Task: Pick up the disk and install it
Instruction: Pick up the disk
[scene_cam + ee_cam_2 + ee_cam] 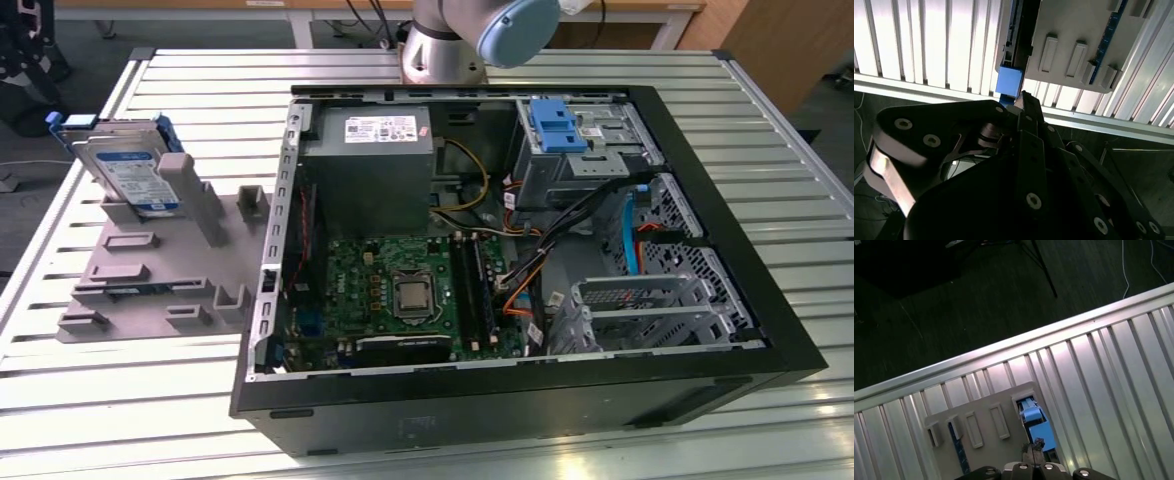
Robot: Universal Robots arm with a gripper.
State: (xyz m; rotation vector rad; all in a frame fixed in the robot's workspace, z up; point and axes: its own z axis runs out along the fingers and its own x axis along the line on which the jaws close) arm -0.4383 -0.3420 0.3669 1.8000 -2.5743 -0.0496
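Note:
The disk [130, 172], a silver drive with a white-and-blue label in a blue carrier frame, stands upright in a grey slotted holder [160, 270] at the exterior view's left, beside the open computer case [534, 390]. In both wrist views I look down on that holder [1074, 45] [981, 422] near the table edge. The disk's blue carrier [1009, 82] [1033, 424] sticks out of its slot. My gripper [1024, 99] [1033, 447] hangs above the holder, its tip close to the blue carrier; whether it touches is unclear.
The arm's base [447, 45] stands behind the case. Inside the case lie a green motherboard [394, 290], a grey power supply [371, 165], a blue latch bracket [558, 125] on the drive cage and loose cables. The slatted table [120, 400] ends just past the holder, with dark floor [954, 300] beyond.

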